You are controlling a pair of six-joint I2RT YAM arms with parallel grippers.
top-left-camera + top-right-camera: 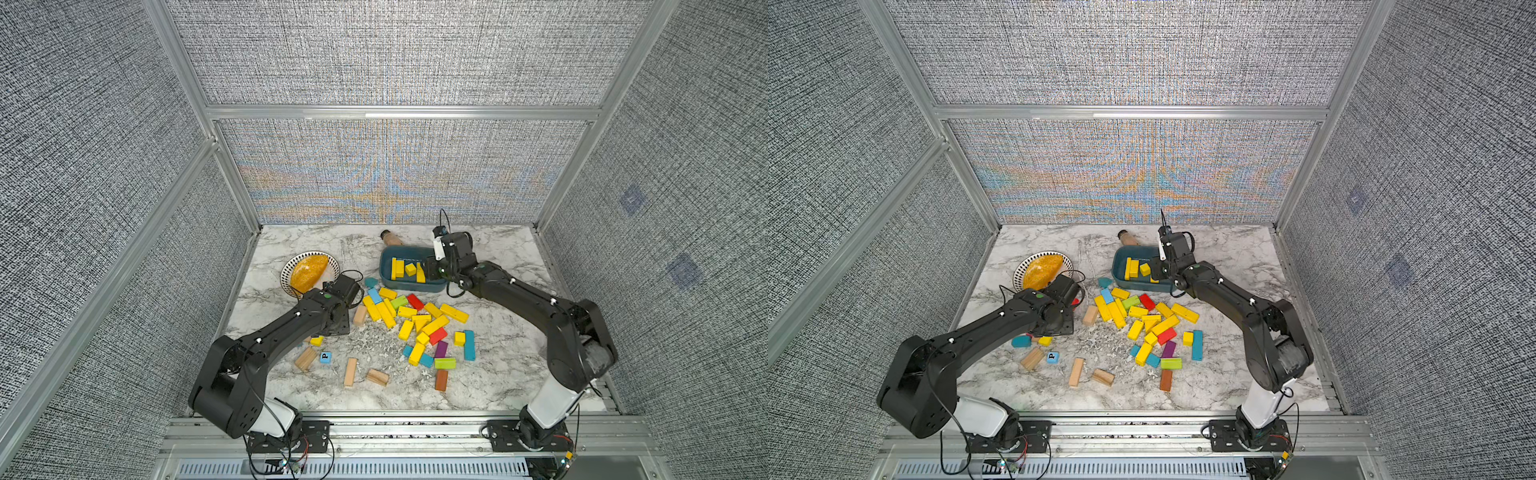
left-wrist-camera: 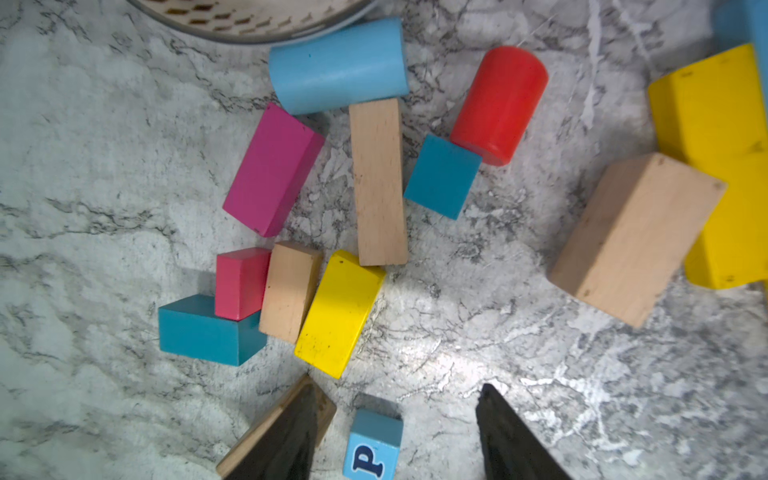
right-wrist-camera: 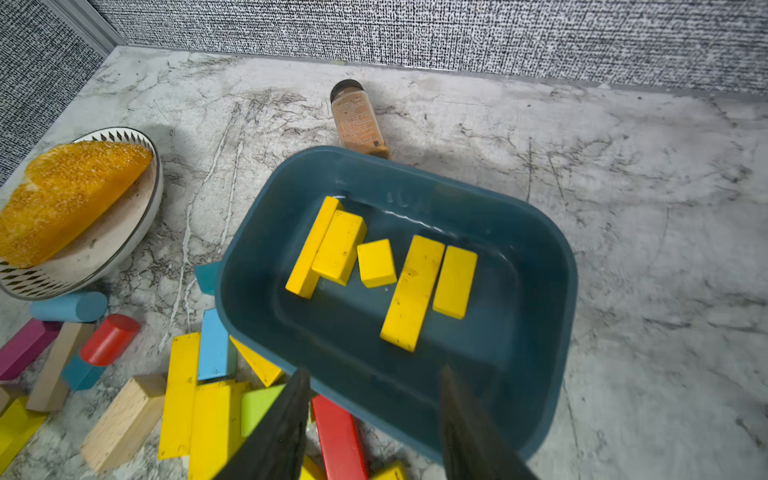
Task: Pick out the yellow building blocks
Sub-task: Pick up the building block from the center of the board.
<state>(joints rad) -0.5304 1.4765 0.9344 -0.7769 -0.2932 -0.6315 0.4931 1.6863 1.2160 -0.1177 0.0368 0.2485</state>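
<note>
Many yellow building blocks (image 1: 454,313) lie mixed with other colours in a pile mid-table, seen in both top views (image 1: 1185,313). Several more lie inside the dark blue tub (image 3: 540,291), among them a long bar (image 3: 411,291). My right gripper (image 3: 375,369) hangs open and empty over the tub's near rim (image 1: 432,270). My left gripper (image 2: 397,386) is open above the table, left of the pile, holding nothing. A short yellow block (image 2: 338,313) lies just ahead of it. A light-blue "P" cube (image 2: 372,444) sits below, between the fingers. In the top views the left wrist hides its fingers.
A patterned plate (image 1: 332,262) with an orange spongy piece (image 1: 309,272) stands at the back left. A brown bottle (image 1: 390,238) lies behind the tub. Pink, red, teal and bare wood blocks (image 2: 378,183) surround the left gripper. Pale marble patterning shows mid-table. Walls enclose three sides.
</note>
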